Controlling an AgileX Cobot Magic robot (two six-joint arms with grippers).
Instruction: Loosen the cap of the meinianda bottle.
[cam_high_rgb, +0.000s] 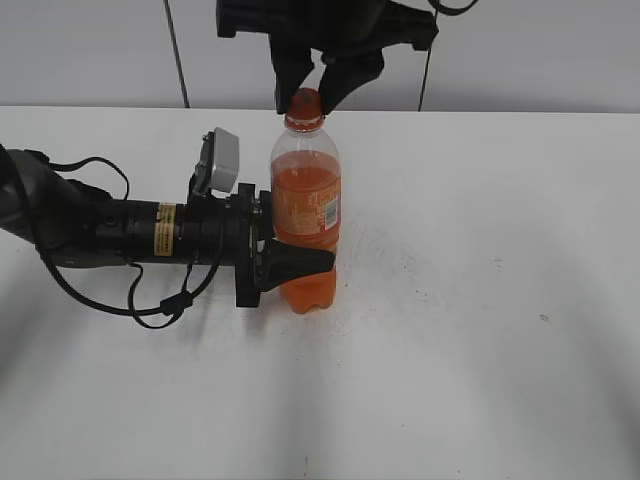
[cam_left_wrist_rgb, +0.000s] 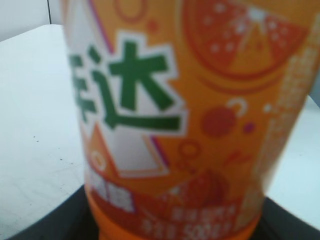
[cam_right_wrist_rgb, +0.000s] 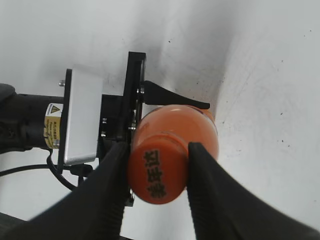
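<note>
- Right pincer (cam_high_rgb: 311, 88) hangs down from above with its two dark fingers (cam_right_wrist_rgb: 109, 190) on either side of the cap (cam_high_rgb: 304, 105); in the right wrist view they look pressed against the cap's sides, so I judge it closed on the cap.
- Left pincer (cam_high_rgb: 290, 265) reaches in level from the left and clasps the meinianda bottle (cam_high_rgb: 305, 210) low on its body, near the ribbed waist, one finger showing across the front.
- From the left wrist view only the label fills the picture, so the grip there is read from the other two views.
- Standing upright on the white counter (cam_high_rgb: 480, 300), the bottle is near the middle and well away from the back wall.
- Mostly full of orange drink, it should be fairly heavy and steady at the base, yet its thin clear wall will give if squeezed hard.
- Smooth plastic and a glossy label may let the body slip round in the lower grip once twisting begins.
- Being small and stiff, the cap is best held square across its sides, while the body is held firmly below the label.
</note>
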